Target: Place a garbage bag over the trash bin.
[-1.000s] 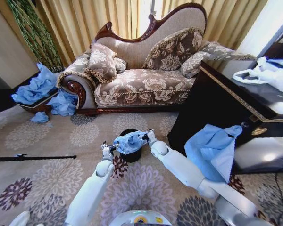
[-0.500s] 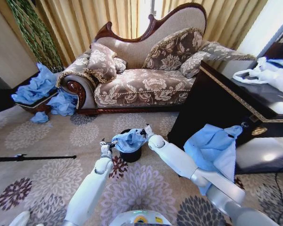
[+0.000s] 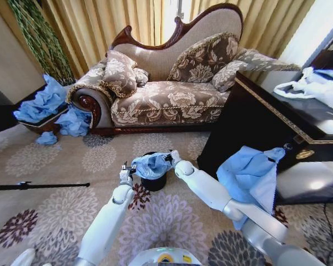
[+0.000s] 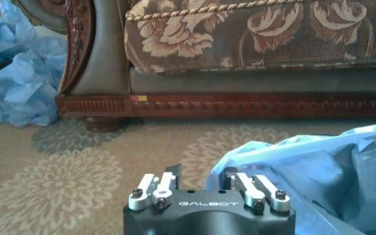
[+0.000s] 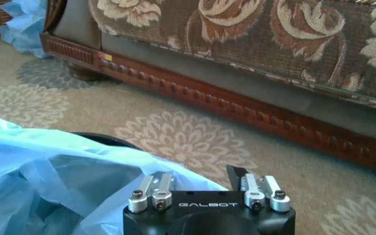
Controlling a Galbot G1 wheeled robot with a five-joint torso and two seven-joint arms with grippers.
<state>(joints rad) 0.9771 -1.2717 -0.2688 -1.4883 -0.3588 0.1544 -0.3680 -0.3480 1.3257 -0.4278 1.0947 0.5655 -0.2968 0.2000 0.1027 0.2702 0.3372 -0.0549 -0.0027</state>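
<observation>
That garbage bag [image 3: 151, 164] is thin, floppy, slippery film bunched over the trash bin [image 3: 154, 182] on the carpet, being closed on at opposite rim edges by the left gripper [image 3: 126, 173] and right gripper [image 3: 170, 159], so hem grips seem best.

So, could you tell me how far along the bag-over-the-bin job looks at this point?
Done: the garbage bag has been brought to the trash bin and sits bunched over its top. In hand: the left gripper and right gripper are at opposite edges of the bag, one on each side of the bin. Left: the black sides remain bare, so the bag must be spread and drawn down around the rim.
</observation>
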